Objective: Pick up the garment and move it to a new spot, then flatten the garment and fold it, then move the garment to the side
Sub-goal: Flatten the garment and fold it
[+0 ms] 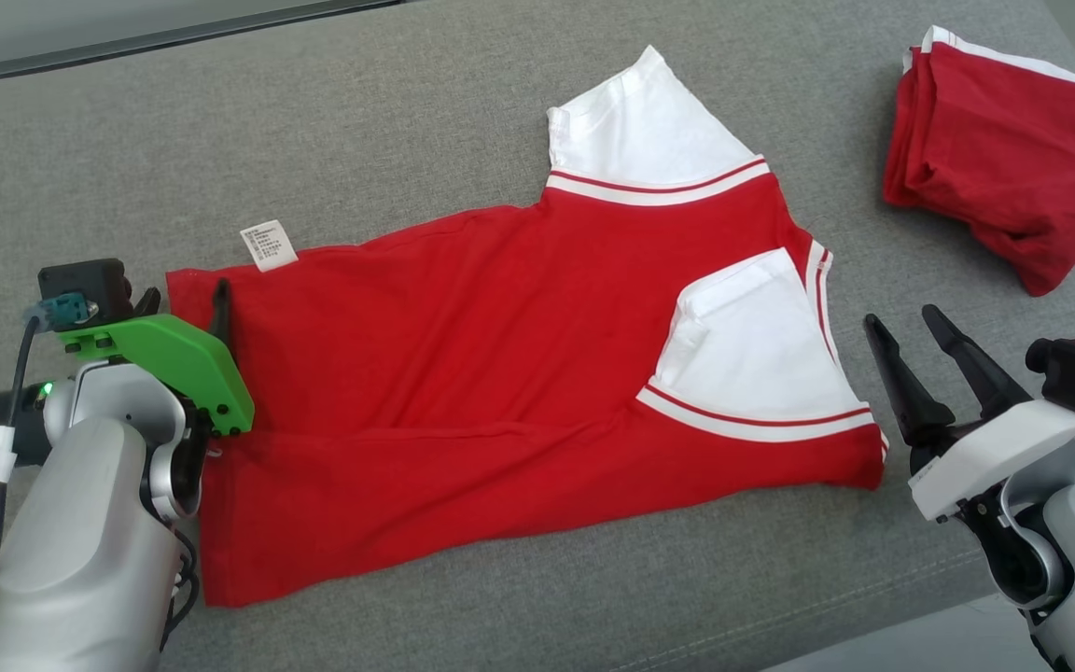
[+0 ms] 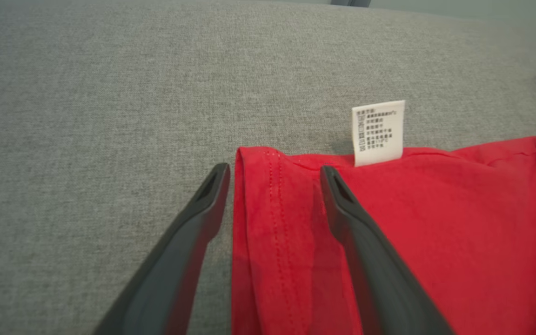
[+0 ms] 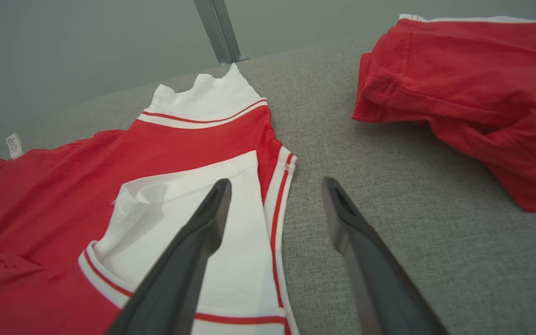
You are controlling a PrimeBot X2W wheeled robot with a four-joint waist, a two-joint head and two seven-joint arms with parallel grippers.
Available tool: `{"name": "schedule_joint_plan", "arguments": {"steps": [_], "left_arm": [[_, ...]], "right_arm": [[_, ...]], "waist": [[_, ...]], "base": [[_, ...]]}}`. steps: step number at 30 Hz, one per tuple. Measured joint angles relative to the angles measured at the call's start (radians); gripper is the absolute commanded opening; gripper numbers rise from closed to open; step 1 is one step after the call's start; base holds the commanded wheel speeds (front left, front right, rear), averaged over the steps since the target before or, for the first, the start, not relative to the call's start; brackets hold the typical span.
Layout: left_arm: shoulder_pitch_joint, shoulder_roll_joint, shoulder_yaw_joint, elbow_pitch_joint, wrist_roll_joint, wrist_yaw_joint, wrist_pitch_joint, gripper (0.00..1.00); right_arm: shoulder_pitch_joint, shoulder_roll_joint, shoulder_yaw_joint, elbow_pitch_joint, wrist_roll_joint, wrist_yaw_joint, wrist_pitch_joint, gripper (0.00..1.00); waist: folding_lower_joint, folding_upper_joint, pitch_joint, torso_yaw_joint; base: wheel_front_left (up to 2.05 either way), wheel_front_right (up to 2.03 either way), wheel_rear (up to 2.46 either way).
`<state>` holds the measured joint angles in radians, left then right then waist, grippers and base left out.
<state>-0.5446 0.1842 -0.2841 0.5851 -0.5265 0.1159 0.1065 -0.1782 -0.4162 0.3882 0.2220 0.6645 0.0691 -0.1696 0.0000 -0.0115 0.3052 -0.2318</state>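
I have the left gripper [image 2: 273, 170] open astride a hem corner of the red T-shirt [image 1: 463, 373], and the right gripper [image 1: 900, 317] released beside its striped edge.

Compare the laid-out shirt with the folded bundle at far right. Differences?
The shirt lies spread flat, both white sleeves showing; the bundle is folded compact, white only along its far edge. The shirt covers far more surface than the bundle. The open left gripper straddles the shirt's hem corner; the bundle is untouched. Both are red with white trim.
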Motion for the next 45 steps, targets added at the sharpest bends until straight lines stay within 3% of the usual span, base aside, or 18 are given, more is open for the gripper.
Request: {"name": "schedule_joint_plan", "arguments": {"steps": [16,17,18,19,20,23,35,45], "left_arm": [[-0.058,-0.013,0.030,0.102,0.002,0.001,-0.018,0.97],[-0.061,-0.013,0.031,0.111,0.002,0.001,-0.019,0.81],[-0.064,-0.014,0.030,0.118,0.002,0.001,-0.019,0.59],[-0.068,-0.016,0.030,0.123,0.002,0.001,-0.019,0.48],[-0.072,-0.018,0.029,0.127,0.002,0.001,-0.020,0.44],[-0.080,-0.030,0.026,0.147,0.002,0.001,-0.031,0.00],[-0.092,-0.094,0.011,0.140,0.001,-0.025,-0.131,0.00],[-0.092,-0.121,-0.018,0.082,0.002,-0.047,-0.198,0.00]], "right_arm": [[-0.021,0.012,0.013,0.006,-0.003,0.001,-0.001,1.00],[-0.022,0.012,0.012,0.008,-0.003,0.001,-0.001,1.00],[-0.023,0.012,0.010,0.011,-0.003,0.001,-0.001,1.00],[-0.022,0.011,0.007,0.012,-0.003,0.000,-0.001,1.00],[-0.023,0.010,0.005,0.012,-0.003,0.000,-0.002,1.00],[-0.023,0.009,0.000,0.016,-0.003,0.000,-0.007,1.00],[-0.099,-0.030,-0.027,0.017,-0.016,-0.002,-0.010,1.00],[-0.299,-0.053,-0.038,0.080,-0.014,-0.009,0.120,1.00]], "waist": [[0.0000,0.0000,0.009,-0.014],[0.0000,0.0000,0.010,-0.016],[0.0000,0.0000,0.011,-0.019],[0.0000,0.0000,0.011,-0.021],[0.0000,0.0000,0.012,-0.022],[0.0000,0.0000,0.011,-0.023],[0.0000,0.0000,-0.005,0.021],[0.0000,0.0000,0.015,0.101]], "base": [[0.00,0.00,0.00],[0.00,0.00,0.00],[0.00,0.00,0.00],[0.00,0.00,0.00],[0.00,0.00,0.00],[0.00,0.00,0.00],[0.00,0.00,0.00],[0.00,0.00,0.00]]}}
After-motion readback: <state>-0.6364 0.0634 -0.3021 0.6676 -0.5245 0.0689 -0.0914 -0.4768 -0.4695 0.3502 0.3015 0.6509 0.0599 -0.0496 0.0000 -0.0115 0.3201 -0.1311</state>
